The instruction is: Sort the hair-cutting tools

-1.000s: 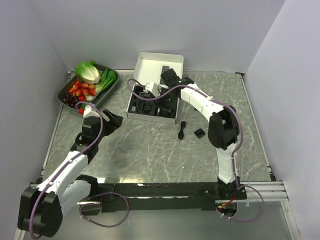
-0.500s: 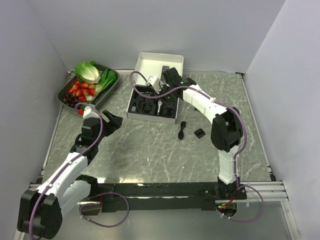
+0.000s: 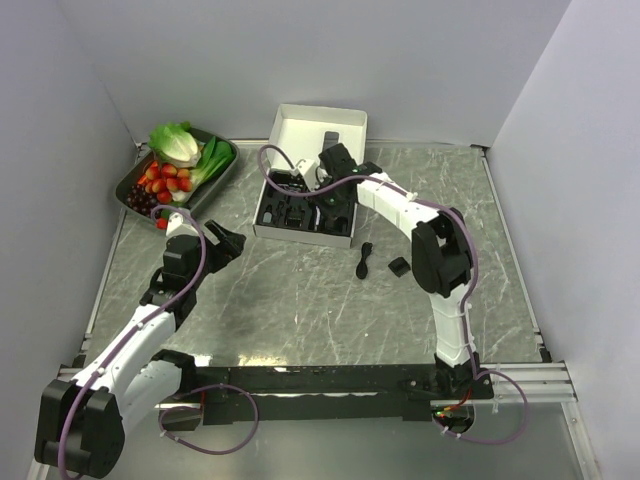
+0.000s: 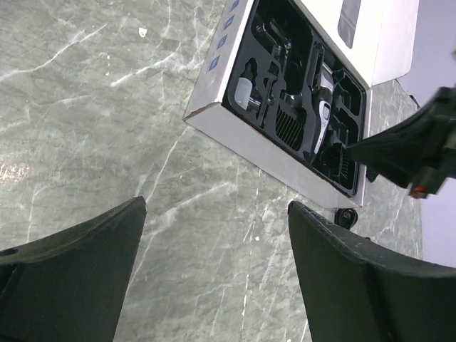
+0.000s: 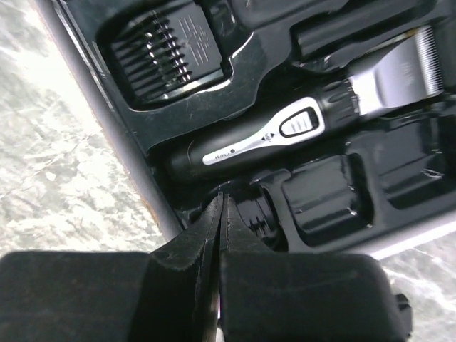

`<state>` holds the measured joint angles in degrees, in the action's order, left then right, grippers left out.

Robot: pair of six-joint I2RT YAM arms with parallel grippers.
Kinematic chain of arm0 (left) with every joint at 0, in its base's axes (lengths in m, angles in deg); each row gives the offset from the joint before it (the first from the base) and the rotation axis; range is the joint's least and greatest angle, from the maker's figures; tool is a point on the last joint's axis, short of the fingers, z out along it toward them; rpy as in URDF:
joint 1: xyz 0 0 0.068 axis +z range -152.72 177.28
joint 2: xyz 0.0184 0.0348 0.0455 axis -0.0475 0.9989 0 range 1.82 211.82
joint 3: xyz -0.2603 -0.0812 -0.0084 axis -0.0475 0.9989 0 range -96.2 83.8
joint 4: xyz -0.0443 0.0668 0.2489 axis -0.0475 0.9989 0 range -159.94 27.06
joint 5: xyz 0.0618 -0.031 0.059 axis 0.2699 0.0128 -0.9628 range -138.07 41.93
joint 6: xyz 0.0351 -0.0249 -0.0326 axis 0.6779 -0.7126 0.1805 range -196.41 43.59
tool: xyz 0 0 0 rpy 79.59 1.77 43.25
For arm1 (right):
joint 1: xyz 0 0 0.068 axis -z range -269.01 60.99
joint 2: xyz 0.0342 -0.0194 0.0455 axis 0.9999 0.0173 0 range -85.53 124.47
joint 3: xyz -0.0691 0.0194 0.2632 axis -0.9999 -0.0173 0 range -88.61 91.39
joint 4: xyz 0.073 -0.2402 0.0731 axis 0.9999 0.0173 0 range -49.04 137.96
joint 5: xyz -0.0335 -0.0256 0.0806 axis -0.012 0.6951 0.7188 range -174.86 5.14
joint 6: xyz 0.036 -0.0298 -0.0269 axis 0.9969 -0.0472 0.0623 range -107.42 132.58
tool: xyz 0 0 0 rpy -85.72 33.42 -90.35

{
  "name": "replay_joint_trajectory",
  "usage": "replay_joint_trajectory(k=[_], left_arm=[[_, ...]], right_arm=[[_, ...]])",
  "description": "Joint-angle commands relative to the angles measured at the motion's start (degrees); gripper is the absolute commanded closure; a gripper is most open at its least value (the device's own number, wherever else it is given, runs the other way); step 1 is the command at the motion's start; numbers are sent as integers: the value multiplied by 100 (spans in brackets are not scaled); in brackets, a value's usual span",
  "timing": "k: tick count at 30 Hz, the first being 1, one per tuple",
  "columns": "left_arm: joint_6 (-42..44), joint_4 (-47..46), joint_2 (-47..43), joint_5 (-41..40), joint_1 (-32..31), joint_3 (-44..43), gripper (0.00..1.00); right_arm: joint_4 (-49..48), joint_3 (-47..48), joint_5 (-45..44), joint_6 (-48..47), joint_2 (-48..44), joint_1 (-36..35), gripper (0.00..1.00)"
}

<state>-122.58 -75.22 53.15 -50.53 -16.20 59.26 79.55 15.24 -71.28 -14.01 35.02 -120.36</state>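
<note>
The hair clipper (image 5: 285, 132), black and silver, lies in a slot of the black insert in the open white box (image 3: 262, 232). A black comb guard (image 5: 167, 50) sits in the slot beside it. My right gripper (image 5: 221, 196) hovers over the insert just past the clipper's tail end, shut with nothing between its fingers; from above the right gripper (image 3: 330, 203) is over the box's right half. A coiled black cable and a small black attachment (image 3: 365, 260) (image 3: 400, 266) lie on the table right of the box. My left gripper (image 4: 216, 206) stands open and empty over bare marble, left of the box.
A metal tray of vegetables and fruit (image 3: 130, 190) stands at the back left. The box lid (image 3: 320, 130) leans up behind the insert. Grey walls close in on three sides.
My right gripper's jaws have closed from open, and its wrist has shifted a little left over the box. The left arm has not moved.
</note>
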Motion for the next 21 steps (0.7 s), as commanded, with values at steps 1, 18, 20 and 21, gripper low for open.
replay_joint_trajectory(k=[1,18,20,21], left_arm=[[56,-193,-88,0,-15,37,13],[47,-202,-88,9,-15,80,14],[56,-202,-88,9,-15,80,14],[56,-202,-97,9,-15,80,14]], right_arm=[[-71,74,-22,136,126,-29,100],[-88,-85,-603,233,232,59,100],[-97,-76,-568,251,223,59,100],[-115,-76,-533,268,197,51,100]])
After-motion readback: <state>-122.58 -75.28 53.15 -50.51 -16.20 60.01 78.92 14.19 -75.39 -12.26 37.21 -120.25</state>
